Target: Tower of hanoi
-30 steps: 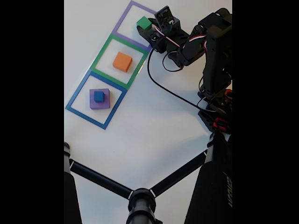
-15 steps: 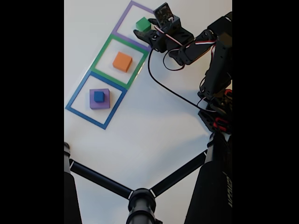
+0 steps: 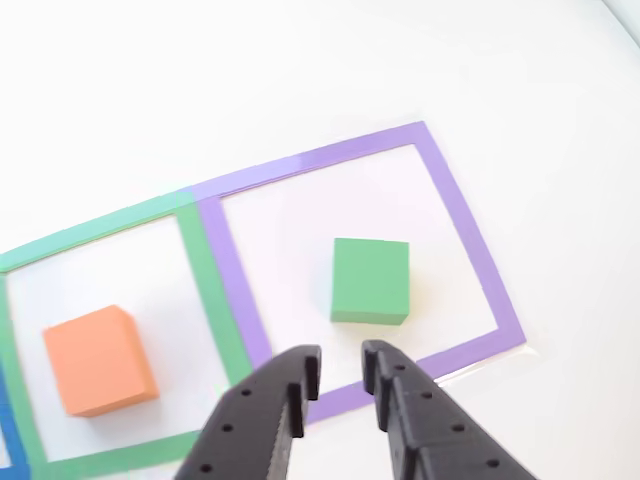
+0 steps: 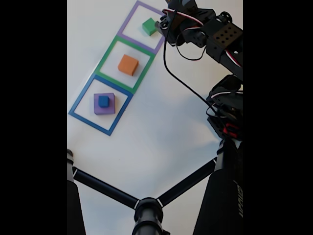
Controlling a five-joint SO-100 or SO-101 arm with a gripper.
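The green cube [image 3: 370, 281] sits alone inside the purple square [image 3: 464, 231], just ahead of the gripper [image 3: 340, 372], apart from it. The jaws stand narrow with a small gap, holding nothing, over the square's near border. In the fixed view the gripper [image 4: 163, 22] is just right of the green cube [image 4: 149, 26]. The orange cube [image 4: 128, 64] lies in the green square [image 4: 108, 56]; a blue cube [image 4: 103, 101] rests on the purple block [image 4: 110, 108] in the blue square [image 4: 81, 97].

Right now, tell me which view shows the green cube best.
The other view: the green cube sits large and unblocked inside the purple square, just beyond the jaws. The fixed view shows it small, beside the arm.
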